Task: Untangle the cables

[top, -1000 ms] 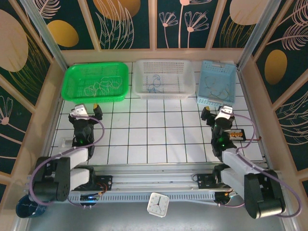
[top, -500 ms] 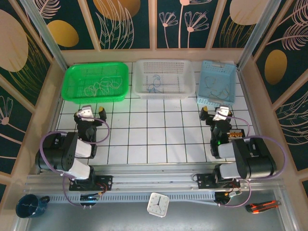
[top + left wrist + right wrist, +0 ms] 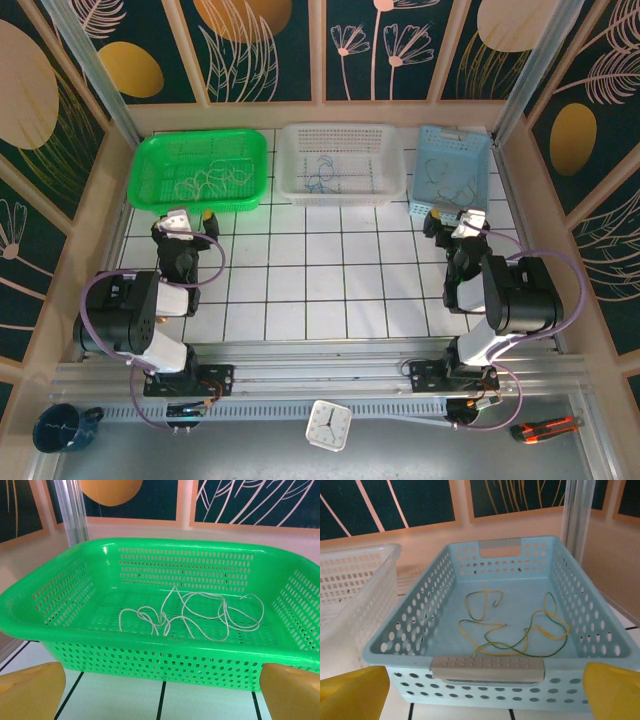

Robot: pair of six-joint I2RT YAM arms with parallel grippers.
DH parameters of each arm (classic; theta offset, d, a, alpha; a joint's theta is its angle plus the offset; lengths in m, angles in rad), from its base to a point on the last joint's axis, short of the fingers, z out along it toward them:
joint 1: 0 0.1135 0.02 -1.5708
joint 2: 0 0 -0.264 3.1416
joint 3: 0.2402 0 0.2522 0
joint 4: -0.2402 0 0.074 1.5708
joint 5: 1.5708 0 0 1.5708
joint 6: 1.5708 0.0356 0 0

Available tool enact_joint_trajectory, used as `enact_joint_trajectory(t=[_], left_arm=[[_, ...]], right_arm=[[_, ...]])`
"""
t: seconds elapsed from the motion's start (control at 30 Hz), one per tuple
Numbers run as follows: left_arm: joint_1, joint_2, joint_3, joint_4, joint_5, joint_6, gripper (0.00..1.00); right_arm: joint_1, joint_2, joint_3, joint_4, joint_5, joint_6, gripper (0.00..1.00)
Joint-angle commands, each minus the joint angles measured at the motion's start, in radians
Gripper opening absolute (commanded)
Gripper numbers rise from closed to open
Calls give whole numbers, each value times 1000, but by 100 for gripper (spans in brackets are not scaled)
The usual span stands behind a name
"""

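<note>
Top external: three baskets sit in a row at the far edge of the tiled table (image 3: 320, 285). Green basket (image 3: 196, 205) is far left, white basket (image 3: 340, 197) in the middle, blue basket (image 3: 446, 211) far right.
- White cable (image 3: 205, 181) lies loose in the green basket.
- Blue cable (image 3: 322, 179) is in the white basket. It's tiny here and I can't tell how it's knotted.
- Yellow cable (image 3: 456, 186) is in the blue basket.
- Left gripper (image 3: 187, 216) sits just near of the green basket, released and holding nothing.
- Right gripper (image 3: 460, 213) sits just near of the blue basket, also spread and empty.
- The arm links cover part of the tiles under them.
- Clock (image 3: 328, 425), mug (image 3: 60, 428) and cutter (image 3: 545, 430) lie off the table at the near rail.

Left wrist: the green basket (image 3: 150, 647) spans the frame, with its right end cut off.
- The white cable (image 3: 200, 611) is on the basket floor in overlapping loops. Can't tell whether the crossings are real knots.
- The yellow pads (image 3: 30, 690) show at both bottom corners, wide apart and cropped, clear of the basket.

Right wrist: the blue basket (image 3: 487, 669) is dead ahead, with the white basket (image 3: 355, 580) touching or just beside it on the left, mostly cut off.
- The yellow cable (image 3: 520, 636) is sprawled on the floor with a darker greenish strand alongside. Can't tell whether that's one wire or two.
- The pads (image 3: 352, 692) are cropped at the bottom corners, apart, with nothing between them.
</note>
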Motion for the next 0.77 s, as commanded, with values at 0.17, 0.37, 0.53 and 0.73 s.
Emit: enact_joint_trajectory(t=[0.17, 0.37, 0.53, 0.73], left_arm=[[4, 3, -4, 27, 27, -7, 99], [5, 3, -2, 23, 28, -6, 99], [4, 2, -1, 23, 28, -6, 99], [4, 2, -1, 23, 28, -6, 99]], right_arm=[[6, -16, 2, -25, -29, 13, 99], [8, -17, 2, -24, -29, 14, 99], [9, -15, 5, -27, -29, 12, 99], [4, -16, 6, -33, -43, 12, 99]])
